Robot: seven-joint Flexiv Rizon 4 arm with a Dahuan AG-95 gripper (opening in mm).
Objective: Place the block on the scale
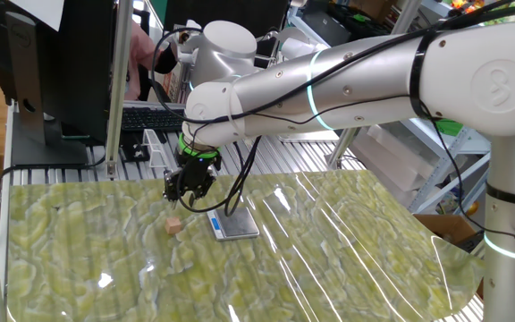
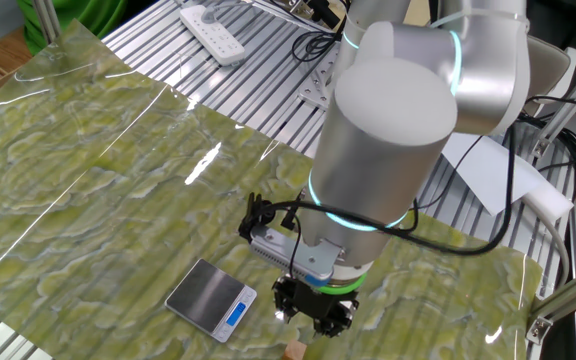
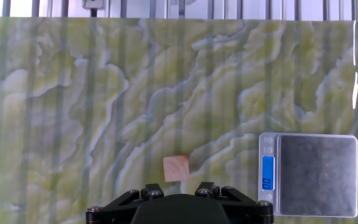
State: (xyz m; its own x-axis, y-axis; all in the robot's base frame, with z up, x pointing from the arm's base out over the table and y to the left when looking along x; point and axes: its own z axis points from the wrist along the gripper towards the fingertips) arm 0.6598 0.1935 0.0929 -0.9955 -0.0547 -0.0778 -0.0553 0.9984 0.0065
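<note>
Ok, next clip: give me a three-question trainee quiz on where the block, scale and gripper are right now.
1. True or false: the block already sits on the scale.
2. What lies under both? A) green marbled mat B) bare wood C) a tray
3. Fill in: the gripper hangs above the mat, holding ______.

Key: 1 false, it lies on the mat beside the scale; 2 A; 3 nothing.
</note>
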